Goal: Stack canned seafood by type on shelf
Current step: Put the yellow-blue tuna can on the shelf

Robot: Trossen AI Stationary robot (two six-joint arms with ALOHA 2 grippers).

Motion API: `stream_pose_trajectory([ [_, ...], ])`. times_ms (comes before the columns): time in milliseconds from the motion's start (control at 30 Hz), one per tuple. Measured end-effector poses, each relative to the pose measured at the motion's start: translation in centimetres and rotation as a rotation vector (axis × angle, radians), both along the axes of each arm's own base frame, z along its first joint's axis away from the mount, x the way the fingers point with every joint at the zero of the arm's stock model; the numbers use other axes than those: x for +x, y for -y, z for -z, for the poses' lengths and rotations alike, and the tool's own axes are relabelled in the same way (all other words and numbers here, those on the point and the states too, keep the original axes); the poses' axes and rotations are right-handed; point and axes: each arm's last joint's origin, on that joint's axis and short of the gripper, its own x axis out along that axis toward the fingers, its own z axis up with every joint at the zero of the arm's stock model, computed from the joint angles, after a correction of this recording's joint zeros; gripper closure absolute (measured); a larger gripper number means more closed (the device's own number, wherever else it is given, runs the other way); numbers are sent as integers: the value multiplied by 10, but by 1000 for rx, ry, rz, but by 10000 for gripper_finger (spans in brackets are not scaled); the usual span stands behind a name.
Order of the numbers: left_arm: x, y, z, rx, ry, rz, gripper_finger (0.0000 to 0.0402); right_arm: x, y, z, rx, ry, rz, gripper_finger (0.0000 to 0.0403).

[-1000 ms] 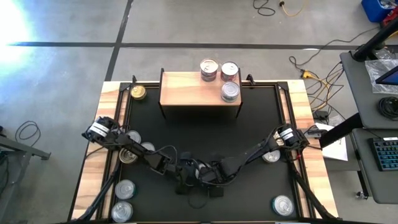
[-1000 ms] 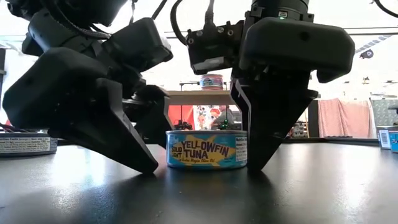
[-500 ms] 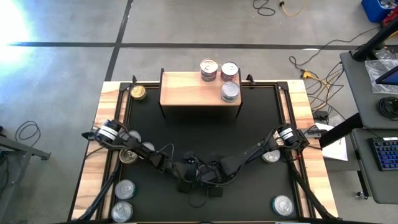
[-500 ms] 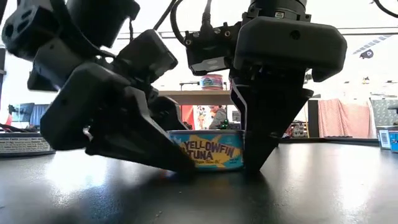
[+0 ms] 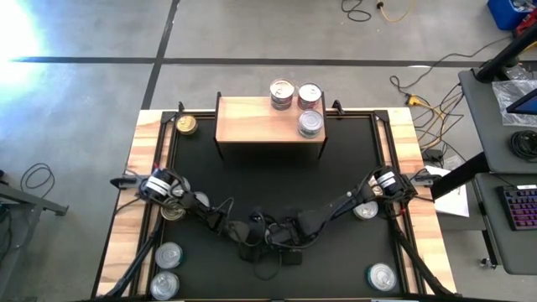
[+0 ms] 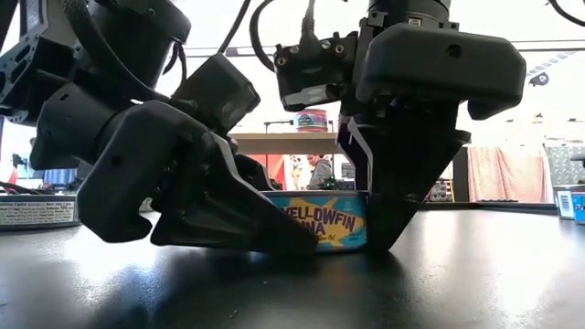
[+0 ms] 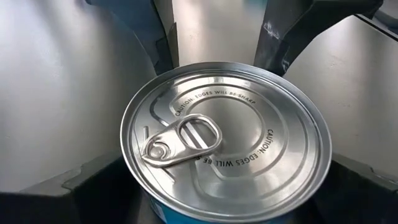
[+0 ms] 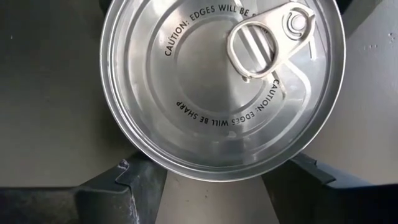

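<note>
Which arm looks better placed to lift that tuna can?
Probably the right: the right gripper stands upright over the tuna can, while the left gripper leans in low from the side.

The left gripper (image 6: 274, 233) has closed in around the tuna can (image 6: 331, 219).

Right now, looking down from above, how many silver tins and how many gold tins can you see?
Silver-lidded tins: 8
Gold-lidded tins: 2
Total: 10, with 3 of the silver ones on the shelf. More may be hidden.
</note>
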Motion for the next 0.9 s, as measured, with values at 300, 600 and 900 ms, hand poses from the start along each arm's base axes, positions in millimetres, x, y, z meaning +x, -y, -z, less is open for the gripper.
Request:
stream_pose_trajectory([
  [300, -2, -2, -17, -99, -69, -65, 28, -1, 6, -7, -3, -17, -44, 199],
  [600, -13, -18, -59, -8, -97, -218, 28, -13, 13, -32, -49, -39, -8, 225],
  [900, -31, -60, -115, 43, -32, -262, 25, -21, 55, -99, -74, 108, 115, 285],
])
